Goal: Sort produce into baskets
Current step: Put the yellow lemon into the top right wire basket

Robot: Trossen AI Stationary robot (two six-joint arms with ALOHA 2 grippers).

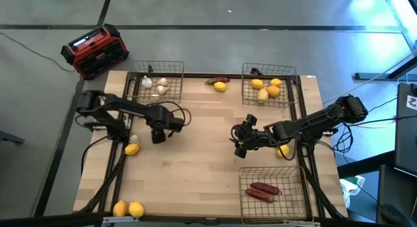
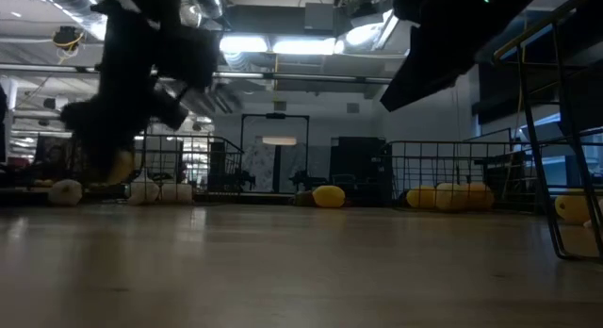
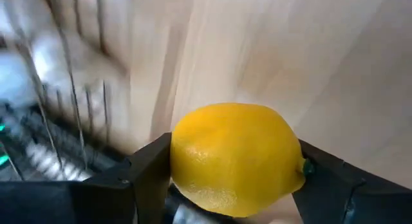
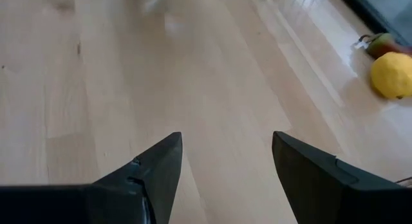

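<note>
Pale wooden table (image 1: 195, 162) on a grey floor, red and black box (image 1: 96, 51) off the far left corner. Left to right from above: two yellow fruits (image 1: 128, 209) at the near left edge, one more (image 1: 132, 149) beside the left rail; left gripper (image 1: 158, 134) above the boards near the far-left basket (image 1: 156, 83) of whitish bulbs (image 1: 156, 87). Only in its wrist view: fingers (image 3: 149, 172) clamped on a lemon (image 3: 237, 158), one on each side. Open, bare wood across the middle. Right gripper (image 1: 240, 141) there, fingers (image 4: 158, 167) spread, holding nothing. Far-right basket (image 1: 270, 84) with yellow and orange fruits (image 1: 267, 88); near-right basket (image 1: 272, 192) with dark red peppers (image 1: 262, 190). Loose lemon (image 1: 220, 87) at the far edge.
</note>
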